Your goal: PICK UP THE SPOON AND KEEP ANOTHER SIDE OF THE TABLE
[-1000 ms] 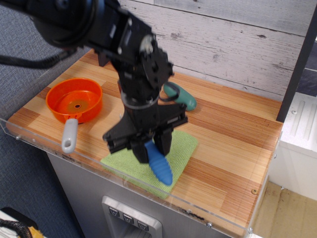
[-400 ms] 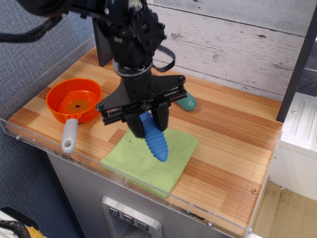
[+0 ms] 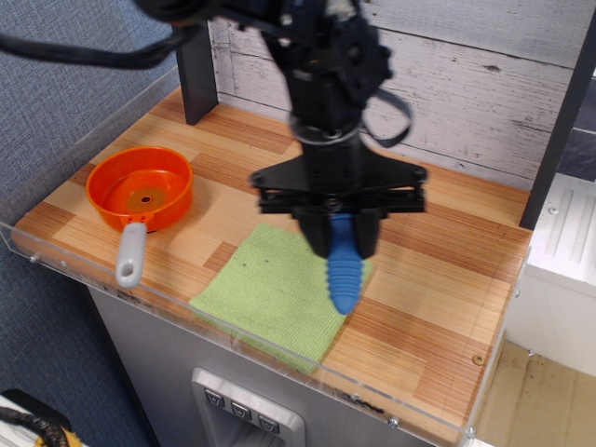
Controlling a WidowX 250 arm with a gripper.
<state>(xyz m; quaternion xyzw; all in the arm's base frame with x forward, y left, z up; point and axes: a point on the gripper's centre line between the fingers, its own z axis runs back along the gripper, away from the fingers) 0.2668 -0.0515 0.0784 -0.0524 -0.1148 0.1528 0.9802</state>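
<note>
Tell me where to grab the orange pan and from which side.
Grip the pan by its grey handle, coming from above with the pincer closing across its width. The handle sticks out toward the table's front edge, narrow and free on both sides, while the round bowl looks too wide. The pincer holds the spoon now, so that goes down first.

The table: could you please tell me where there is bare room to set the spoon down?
The widest bare wood lies right of the green cloth, out to the table's right rim. The left end is crowded by the orange pan. The pincer holds the spoon.
</note>
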